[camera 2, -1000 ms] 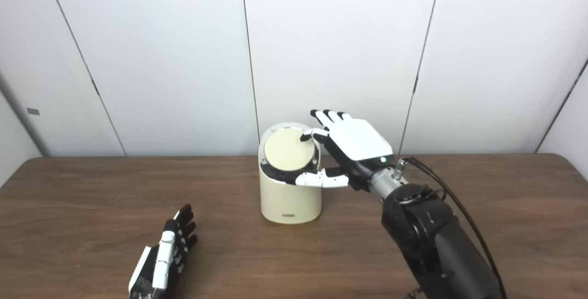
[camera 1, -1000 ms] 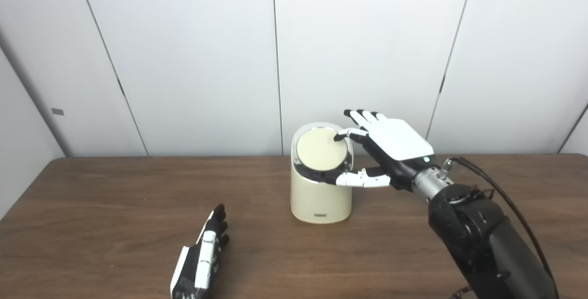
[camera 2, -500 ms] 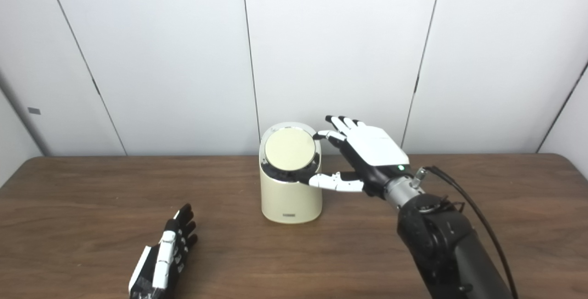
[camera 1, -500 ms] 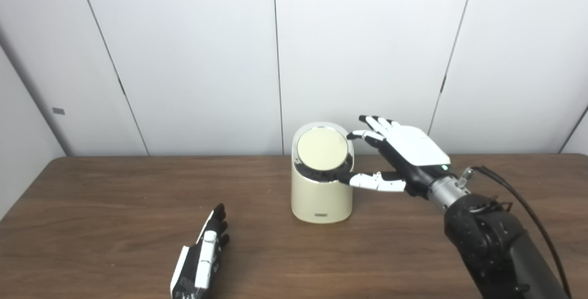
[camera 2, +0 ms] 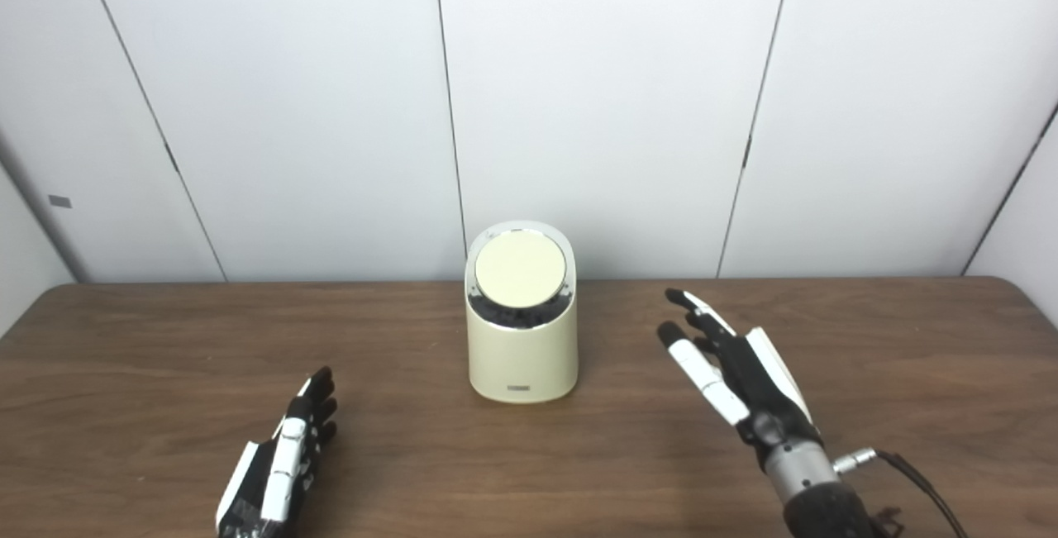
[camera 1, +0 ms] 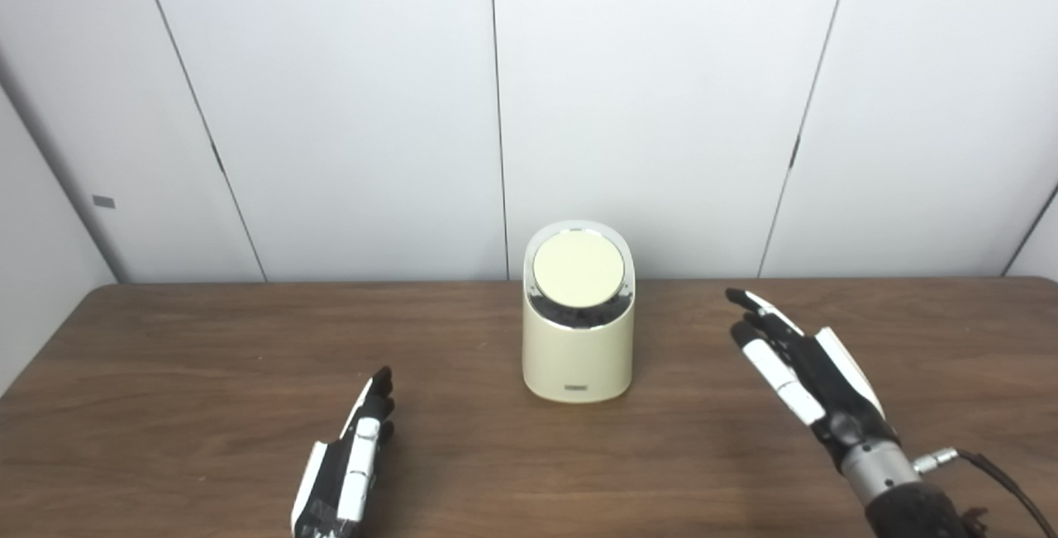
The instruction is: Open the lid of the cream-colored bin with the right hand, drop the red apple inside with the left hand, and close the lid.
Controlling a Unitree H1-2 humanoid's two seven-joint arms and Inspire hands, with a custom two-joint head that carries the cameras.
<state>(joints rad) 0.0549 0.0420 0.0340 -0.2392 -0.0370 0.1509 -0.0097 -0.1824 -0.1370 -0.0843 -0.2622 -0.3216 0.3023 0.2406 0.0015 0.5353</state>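
Both hands spread, empty | bin (camera 1: 578, 348) between left hand (camera 1: 343, 472), right hand (camera 1: 798, 373)

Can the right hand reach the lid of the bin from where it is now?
Probably yes: the right hand is open beside the bin, nothing lies between, and the lid is uncovered.

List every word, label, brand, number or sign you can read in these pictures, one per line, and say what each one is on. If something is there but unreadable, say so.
No text can be read.
Small dark label low on the front of the cream-colored bin: too small and blurred to read.
Small grey plate on the wall panel at the far left: no readable marking.
The left hand and the right hand show no legible lettering.
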